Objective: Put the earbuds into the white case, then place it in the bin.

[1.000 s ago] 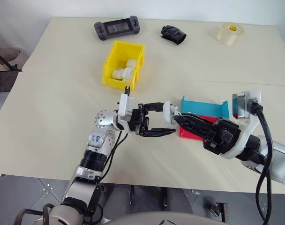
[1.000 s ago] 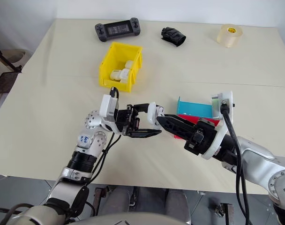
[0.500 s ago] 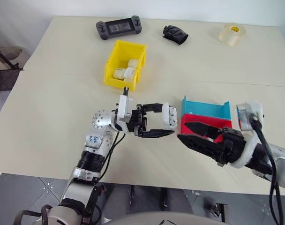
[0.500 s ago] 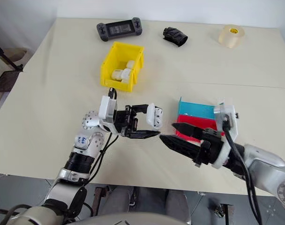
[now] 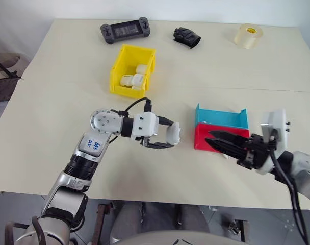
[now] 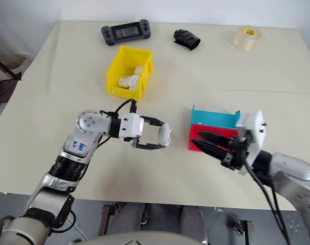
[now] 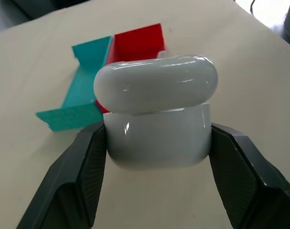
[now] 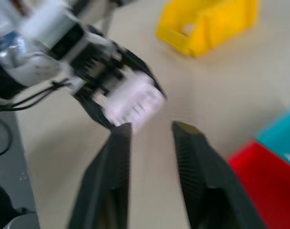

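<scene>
While the left gripper reaches toward the centre of the frame, its jaws are clenched on the white case, one black finger pressed to each side of the body, as the left wrist view shows; there the hinged lid sits tilted and slightly raised above the case body. Right of it, near the lower right of the frame, the right gripper hangs in front of the red tray, its jaws open with a clear gap between them and nothing grasped. A blue tray stands touching the red tray on its upper side. Toward the upper centre left, the bin rests on the bench, well apart from the held case, with several white cases lying inside. Along the top edge lie a black game controller, a small black object and a roll of tape. No earbuds can be made out.
</scene>
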